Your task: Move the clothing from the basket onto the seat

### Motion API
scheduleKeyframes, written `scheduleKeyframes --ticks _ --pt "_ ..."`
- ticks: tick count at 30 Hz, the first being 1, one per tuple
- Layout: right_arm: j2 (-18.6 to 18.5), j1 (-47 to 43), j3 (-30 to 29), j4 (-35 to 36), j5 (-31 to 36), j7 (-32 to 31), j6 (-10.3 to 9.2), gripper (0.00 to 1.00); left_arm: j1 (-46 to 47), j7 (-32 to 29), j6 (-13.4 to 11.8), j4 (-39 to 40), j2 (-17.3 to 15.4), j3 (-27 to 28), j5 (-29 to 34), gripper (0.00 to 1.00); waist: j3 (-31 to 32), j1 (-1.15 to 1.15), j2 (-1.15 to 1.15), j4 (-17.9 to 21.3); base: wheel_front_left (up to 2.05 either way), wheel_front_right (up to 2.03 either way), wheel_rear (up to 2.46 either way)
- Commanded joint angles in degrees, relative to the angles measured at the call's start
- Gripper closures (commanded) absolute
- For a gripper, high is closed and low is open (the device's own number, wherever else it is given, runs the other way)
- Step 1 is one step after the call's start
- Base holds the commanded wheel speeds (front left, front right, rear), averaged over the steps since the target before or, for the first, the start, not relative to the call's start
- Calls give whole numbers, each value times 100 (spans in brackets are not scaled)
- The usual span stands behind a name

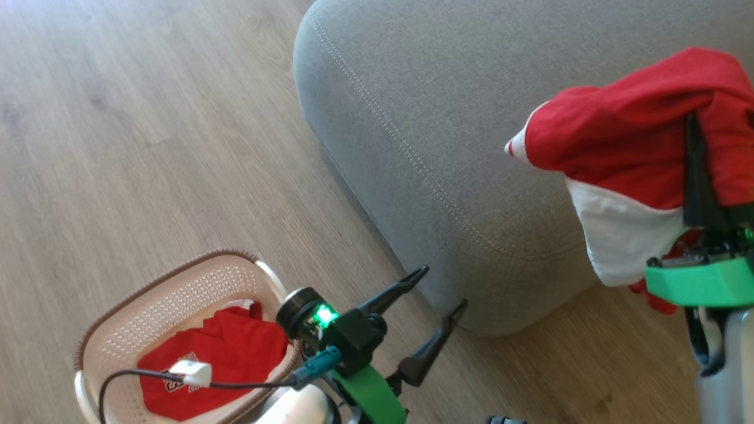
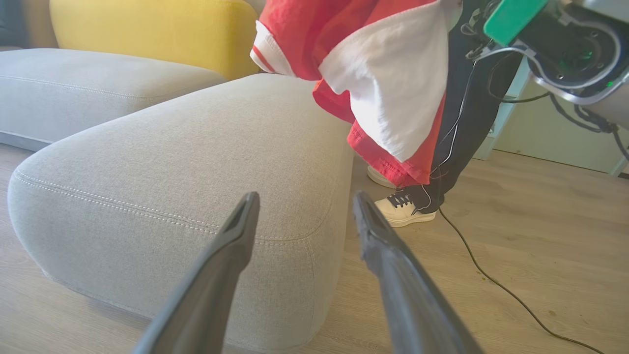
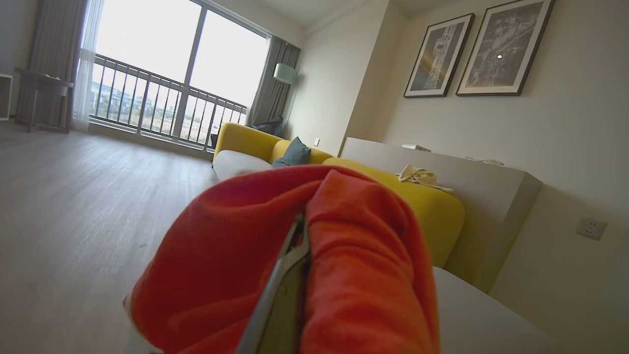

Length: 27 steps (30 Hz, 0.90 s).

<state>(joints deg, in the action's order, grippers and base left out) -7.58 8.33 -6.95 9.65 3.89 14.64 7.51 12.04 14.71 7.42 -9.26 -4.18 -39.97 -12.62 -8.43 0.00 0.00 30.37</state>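
Clothing is split between two places: the plain red garment [image 1: 624, 135] with its white panel hangs bunched from the right gripper [image 1: 696, 153], whose jaws are clamped on the cloth, over the right side of the seat [image 1: 459, 118], while the jersey [image 1: 230, 359] lies in the basket [image 1: 147, 312] on the floor at the near left. The drop looks best made further in over the seat, lowering until the fabric rests on the grey top before letting go. In the left wrist view the hem seems to trail past the seat's edge, though the angle makes that hard to judge. The left gripper [image 1: 442, 288] hovers between basket and seat, jaws apart and empty. A person's shoe [image 2: 400, 209] and a cable [image 2: 491, 280] lie on the floor beyond the seat, near where a slipped garment might land.
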Motion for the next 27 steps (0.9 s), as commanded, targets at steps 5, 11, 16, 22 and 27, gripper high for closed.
scheduleKeyframes --ticks 5,11,16,22,27 --pt "-292 864 103 -39 -239 36 -2 100 199 29 6 305 -197 404 131 0 -496 0 0 61 0 0 0" --pt "-412 1824 -136 -320 -455 36 -2 100 376 29 6 434 -654 399 299 0 -1275 0 0 23 0 0 0" --pt "-497 2505 -366 -488 -479 36 -2 100 657 29 7 566 -990 312 325 0 -1898 0 0 -127 0 0 0" --pt "-761 3380 -557 -999 -536 36 -2 100 887 29 7 736 -1285 288 259 0 -2497 0 0 -336 0 0 0" --pt "-982 4318 -1037 -1568 -841 36 -2 100 988 29 7 919 -1559 330 318 0 -2987 0 0 -529 0 0 0"
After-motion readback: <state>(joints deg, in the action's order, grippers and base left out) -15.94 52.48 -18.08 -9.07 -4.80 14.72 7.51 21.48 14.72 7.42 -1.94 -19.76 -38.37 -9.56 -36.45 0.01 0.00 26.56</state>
